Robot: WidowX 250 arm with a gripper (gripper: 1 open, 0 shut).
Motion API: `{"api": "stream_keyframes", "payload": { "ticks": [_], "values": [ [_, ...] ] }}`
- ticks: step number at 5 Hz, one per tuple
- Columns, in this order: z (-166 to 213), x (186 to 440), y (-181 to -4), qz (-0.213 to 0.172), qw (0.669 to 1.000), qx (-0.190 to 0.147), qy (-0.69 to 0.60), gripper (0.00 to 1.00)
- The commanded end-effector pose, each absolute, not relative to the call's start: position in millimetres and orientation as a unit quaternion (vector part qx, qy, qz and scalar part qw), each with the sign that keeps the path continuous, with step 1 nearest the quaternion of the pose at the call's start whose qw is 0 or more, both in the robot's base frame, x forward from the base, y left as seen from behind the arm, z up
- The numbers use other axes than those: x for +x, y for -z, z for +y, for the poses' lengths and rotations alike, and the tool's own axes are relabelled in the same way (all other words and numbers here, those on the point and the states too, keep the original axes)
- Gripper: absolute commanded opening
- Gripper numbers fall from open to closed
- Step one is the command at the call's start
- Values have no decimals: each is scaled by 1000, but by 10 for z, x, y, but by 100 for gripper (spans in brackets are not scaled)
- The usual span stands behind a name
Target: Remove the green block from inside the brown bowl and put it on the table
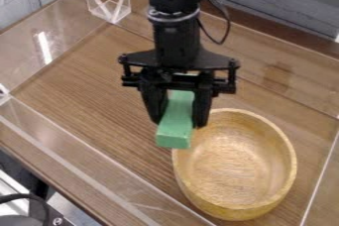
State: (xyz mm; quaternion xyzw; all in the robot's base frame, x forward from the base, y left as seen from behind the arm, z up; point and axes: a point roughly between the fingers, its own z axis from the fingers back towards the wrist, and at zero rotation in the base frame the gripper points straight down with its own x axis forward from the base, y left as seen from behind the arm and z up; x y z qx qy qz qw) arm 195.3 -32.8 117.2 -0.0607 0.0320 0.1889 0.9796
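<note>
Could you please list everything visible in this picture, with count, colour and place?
green block: one, bright green, held off the surface in the gripper, over the bowl's left rim.
brown bowl: one, light tan wood, lower right on the table, nothing inside it.
table: one, brown wood grain, filling most of the view.
clear plastic walls: low, transparent, along the table's edges.
clear stand: one, transparent, upper left near the far wall.
gripper: one, black, pointing down, shut on the green block.
arm: one, black, rising from the gripper to the top edge.
</note>
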Motion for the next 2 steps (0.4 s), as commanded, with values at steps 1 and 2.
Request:
{"api": "stream_keyframes", "payload": {
  "ticks": [1,2],
  "values": [
    [-272,2042,-1360,-5,981,-65,-184,0],
    [-234,2030,-1380,-7,981,-61,-182,0]
  ]
}}
